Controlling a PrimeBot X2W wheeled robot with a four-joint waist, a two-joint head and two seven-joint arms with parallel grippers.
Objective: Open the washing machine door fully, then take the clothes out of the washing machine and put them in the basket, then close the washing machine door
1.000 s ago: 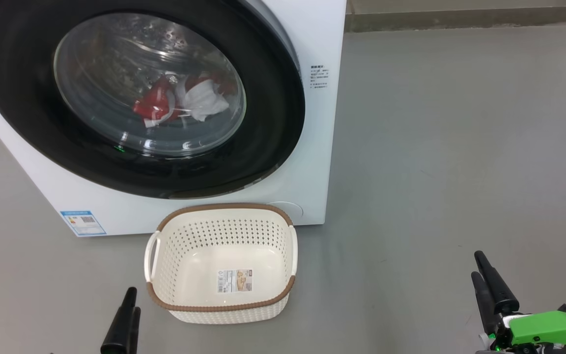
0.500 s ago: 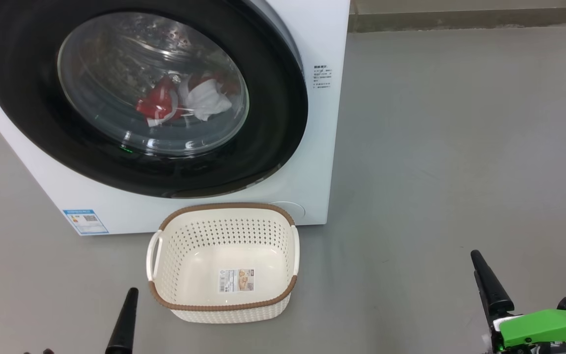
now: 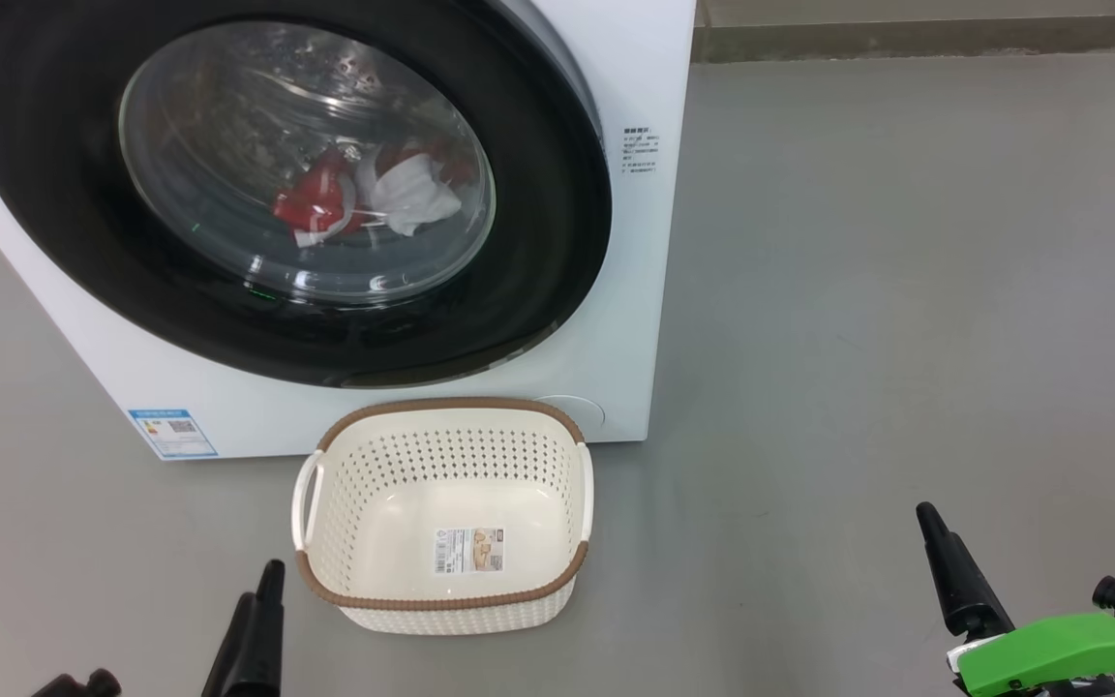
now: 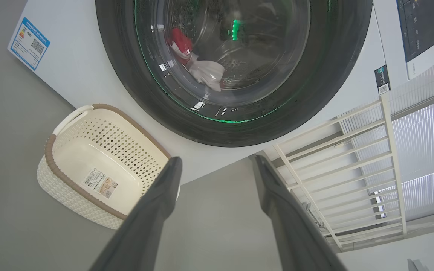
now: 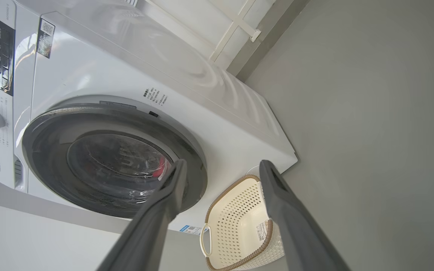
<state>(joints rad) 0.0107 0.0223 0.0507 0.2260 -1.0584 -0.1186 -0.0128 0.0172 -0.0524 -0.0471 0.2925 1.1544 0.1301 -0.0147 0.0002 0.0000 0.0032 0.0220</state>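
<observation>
Plain grey floor [image 3: 858, 290], white washing machine [image 3: 635, 77] on it, door [image 3: 538, 290] shut: glossy black rim around a bulging glass window. Red and white clothes [image 3: 364, 198] lie bunched in the drum, maybe two pieces, hard to tell through the glass. The cream basket [image 3: 441, 455] sits right in front. Left gripper [image 4: 217, 160] and right gripper [image 5: 222, 163] are both spread wide, holding nothing.

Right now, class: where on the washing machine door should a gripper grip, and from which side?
On the washing machine door, probably the black rim's right edge in the head view, coming from the right: a grey side strip shows there, so the rim seems to stand proud of the washing machine.
</observation>
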